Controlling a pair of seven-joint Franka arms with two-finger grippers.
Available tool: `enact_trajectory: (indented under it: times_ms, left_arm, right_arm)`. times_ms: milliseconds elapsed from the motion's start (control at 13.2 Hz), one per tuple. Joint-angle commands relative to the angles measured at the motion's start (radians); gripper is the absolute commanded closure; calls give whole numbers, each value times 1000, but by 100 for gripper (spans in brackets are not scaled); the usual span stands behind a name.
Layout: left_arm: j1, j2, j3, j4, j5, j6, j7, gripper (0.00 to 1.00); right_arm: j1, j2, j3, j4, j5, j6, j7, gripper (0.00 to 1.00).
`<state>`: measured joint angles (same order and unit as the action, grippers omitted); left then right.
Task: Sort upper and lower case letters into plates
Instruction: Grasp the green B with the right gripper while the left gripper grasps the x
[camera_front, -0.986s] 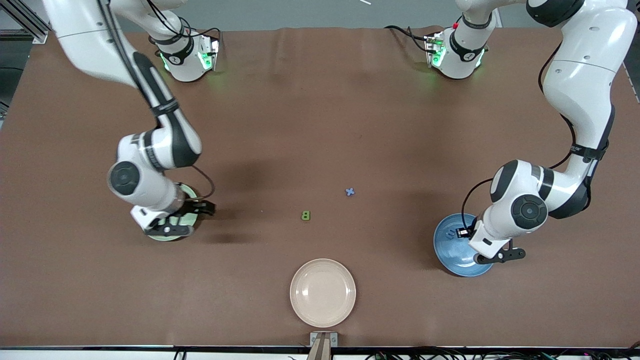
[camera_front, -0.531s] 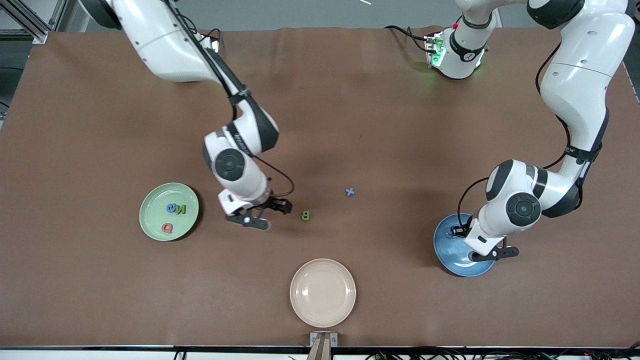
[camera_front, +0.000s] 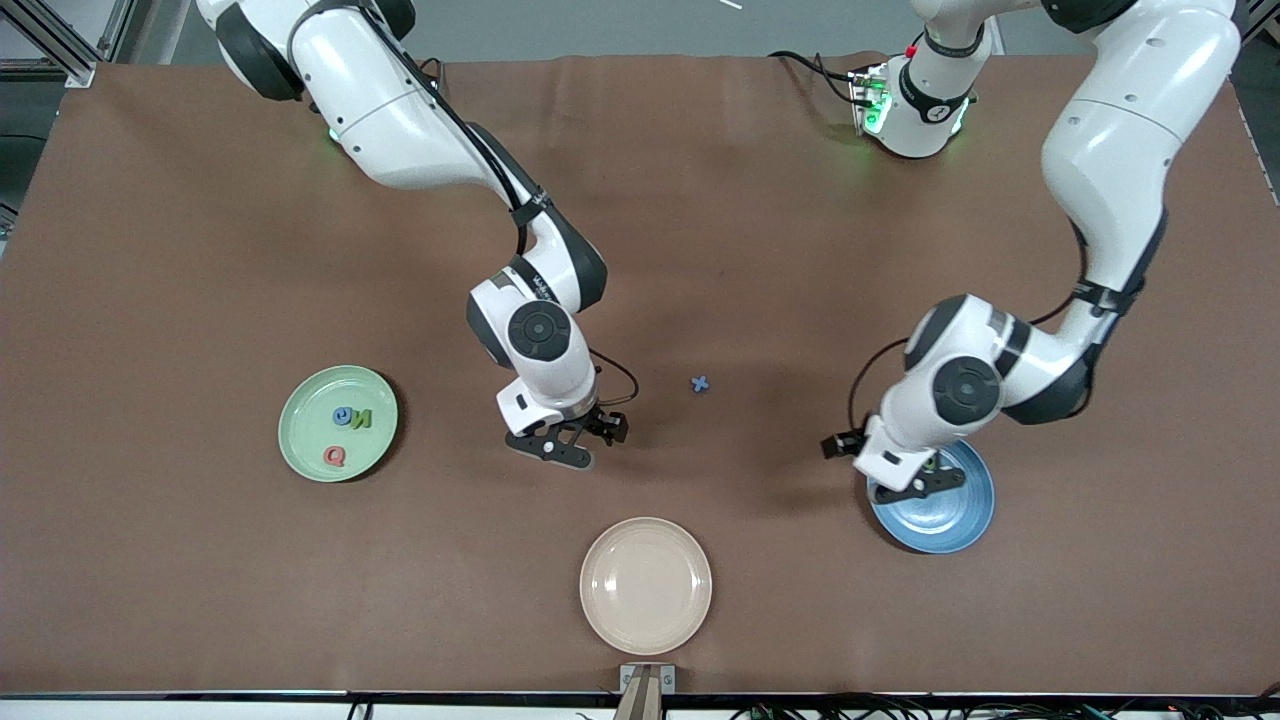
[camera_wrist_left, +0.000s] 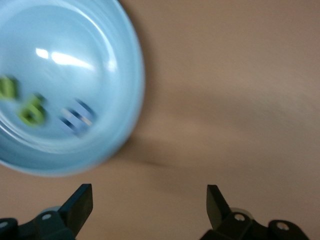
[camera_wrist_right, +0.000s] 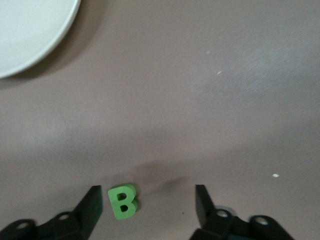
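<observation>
Even overhead light, soft arm shadows on brown table mat (camera_front: 700, 200); your left wrist view motion-blurred, glare on round blue plate (camera_wrist_left: 115, 60).

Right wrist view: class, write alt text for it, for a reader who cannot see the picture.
A small green letter B lies flat on the brown table between the open fingers of the right claw, closer to one finger than to the other. Part of a pale plate shows at a corner of the picture.
</observation>
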<state>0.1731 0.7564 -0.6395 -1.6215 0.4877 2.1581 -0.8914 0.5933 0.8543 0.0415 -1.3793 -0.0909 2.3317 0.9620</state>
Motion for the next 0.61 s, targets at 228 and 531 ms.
enact_trajectory:
  times_ms: [228,531]
  left_arm:
    - [-181,6,8,-38,15,89,-322,5]
    - [-237,35,12,-77,15,209,-392,16]
  right_arm:
    - [51,71,-11,35,-43,70,80,26]
    - [57,77,-11,37,-66,71,78,49]
